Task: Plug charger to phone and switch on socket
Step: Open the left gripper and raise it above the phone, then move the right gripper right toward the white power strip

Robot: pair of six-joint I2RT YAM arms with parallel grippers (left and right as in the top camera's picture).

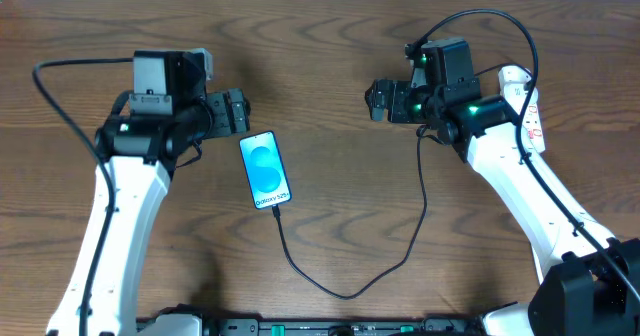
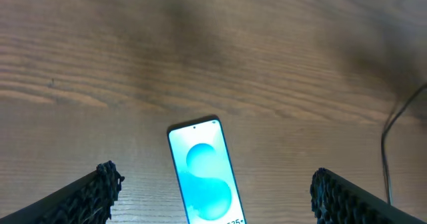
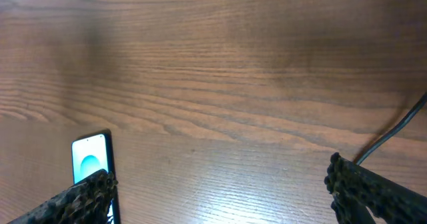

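Note:
The phone (image 1: 265,171) lies face up on the wooden table with its blue screen lit. The thin black charger cable (image 1: 345,294) meets the phone's bottom edge, loops toward the front and runs up to the right arm. The white socket strip (image 1: 530,116) with red marks lies at the far right, mostly hidden behind the right arm. My left gripper (image 1: 237,111) is open and empty, just behind the phone's top end. In the left wrist view, the phone (image 2: 203,174) lies between the open fingers (image 2: 213,181). My right gripper (image 1: 378,101) is open and empty over bare table (image 3: 217,181).
The right wrist view shows the phone (image 3: 90,159) at lower left and the cable (image 3: 393,134) at right. The cable also shows at the right edge of the left wrist view (image 2: 387,137). The table's far edge runs along the top of the overhead view.

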